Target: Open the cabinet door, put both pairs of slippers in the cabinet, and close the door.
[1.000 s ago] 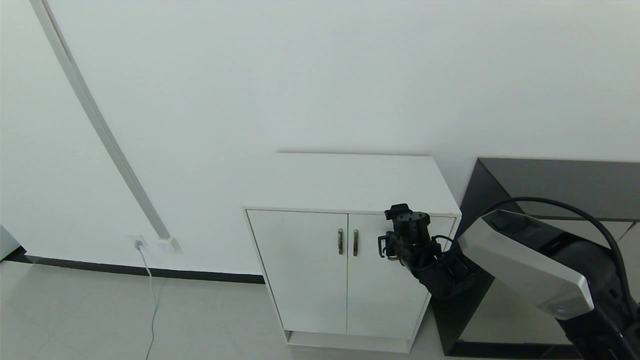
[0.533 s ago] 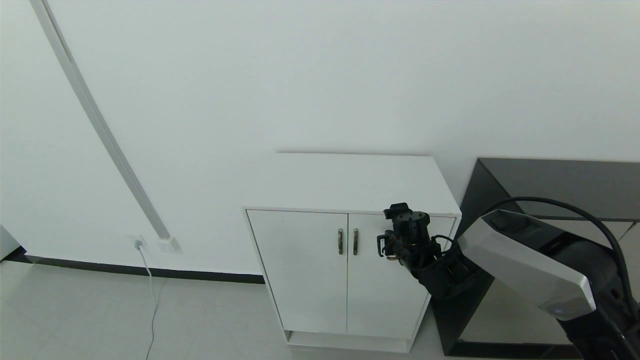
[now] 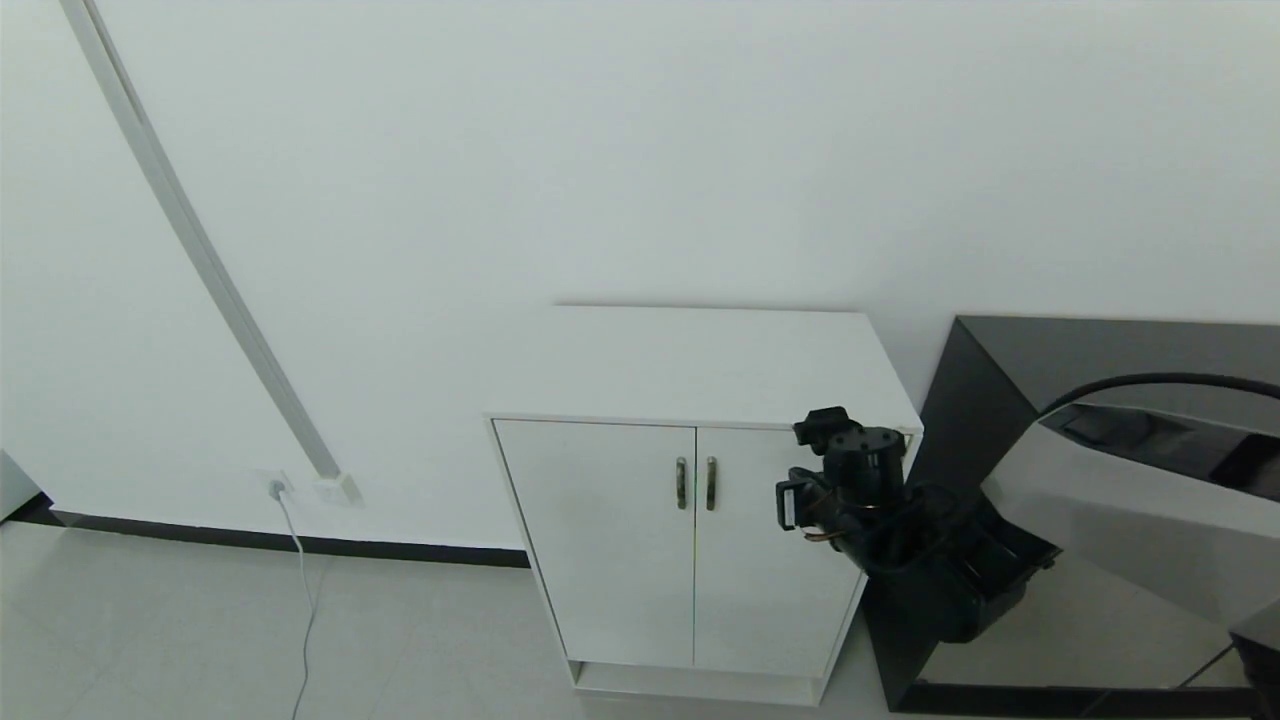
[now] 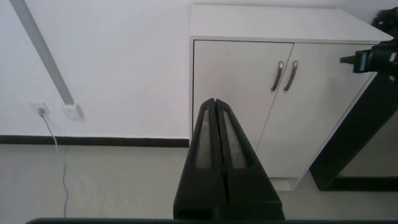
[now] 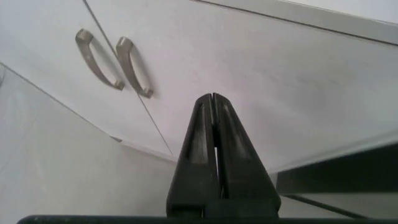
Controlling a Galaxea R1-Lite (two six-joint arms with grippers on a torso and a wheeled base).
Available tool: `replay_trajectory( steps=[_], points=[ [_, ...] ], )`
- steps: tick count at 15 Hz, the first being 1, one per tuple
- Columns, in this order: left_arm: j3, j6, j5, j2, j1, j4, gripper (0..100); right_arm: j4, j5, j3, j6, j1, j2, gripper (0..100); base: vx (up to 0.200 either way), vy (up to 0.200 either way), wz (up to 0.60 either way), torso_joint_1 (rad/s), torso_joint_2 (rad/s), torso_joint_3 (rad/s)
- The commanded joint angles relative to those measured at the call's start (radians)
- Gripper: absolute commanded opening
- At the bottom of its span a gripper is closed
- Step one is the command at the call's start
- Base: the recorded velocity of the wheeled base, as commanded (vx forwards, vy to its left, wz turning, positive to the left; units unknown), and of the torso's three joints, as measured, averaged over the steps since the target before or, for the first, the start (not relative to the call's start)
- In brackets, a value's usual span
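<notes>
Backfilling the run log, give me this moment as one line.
cabinet doors: both shut | right gripper: shut, empty, facing right door, off its handle | left gripper: shut, empty, back from cabinet

the white cabinet (image 3: 705, 362) is standing upright on the floor with its back against the wall. its two doors (image 3: 610, 545) are sitting shut, meeting in the middle, where two slim metal handles (image 3: 681, 483) are hanging vertical, side by side.

Matt white cabinet (image 3: 700, 360), brushed-metal handles (image 3: 681, 483)
</notes>
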Motion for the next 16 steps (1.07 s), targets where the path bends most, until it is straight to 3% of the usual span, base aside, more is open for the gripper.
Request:
replay_trajectory(
  steps=[1,7,13,16],
  points=[
    [0.0,0.0,-0.001,0.001,0.0,0.0,0,-0.088,0.0,0.183,-0.002,-0.034,-0.168,0,0.0,0.0,0.0,0.0,0.0,0.0],
    [0.0,0.0,-0.001,0.001,0.0,0.0,0,-0.232,-0.001,0.492,-0.003,-0.158,-0.329,0,0.0,0.0,0.0,0.0,0.0,0.0],
    [0.0,0.0,-0.001,0.001,0.0,0.0,0,-0.237,-0.066,0.674,-0.005,-0.287,-0.474,0,0.0,0.0,0.0,0.0,0.0,0.0],
    [0.0,0.002,-0.001,0.001,0.0,0.0,0,-0.238,-0.066,0.785,-0.003,-0.309,-0.56,0,0.0,0.0,0.0,0.0,0.0,0.0]
  ],
)
